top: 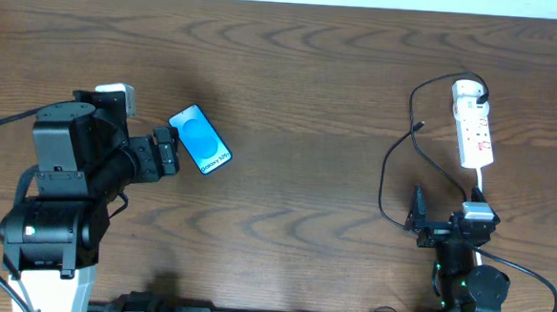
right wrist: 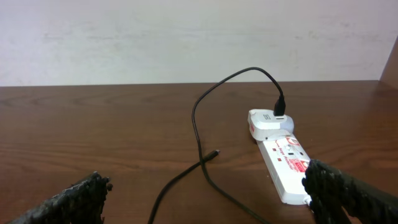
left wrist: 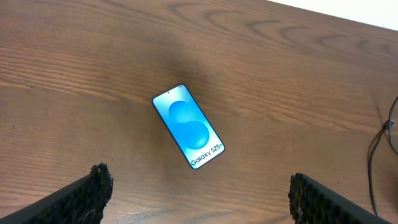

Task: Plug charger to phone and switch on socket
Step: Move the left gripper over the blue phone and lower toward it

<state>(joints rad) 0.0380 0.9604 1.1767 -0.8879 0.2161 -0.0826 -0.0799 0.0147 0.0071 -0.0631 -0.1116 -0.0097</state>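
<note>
On bare table (left wrist: 298, 81) ahead of wide-spread left gripper (left wrist: 202, 180) lies the phone (left wrist: 188, 134); right gripper (right wrist: 208, 180), wide, faces socket (right wrist: 283, 162).

White socket (right wrist: 285, 163) toward far edge of desk (right wrist: 93, 124), charger (right wrist: 194, 118) plugged into its far end, cable looping down, tip loose on wood, right gripper (right wrist: 205, 176) fingers wide apart

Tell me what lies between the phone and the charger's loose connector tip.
Nothing but bare wooden table. The overhead view shows the phone at left and the charger's connector tip at right, with no object between them.
</note>
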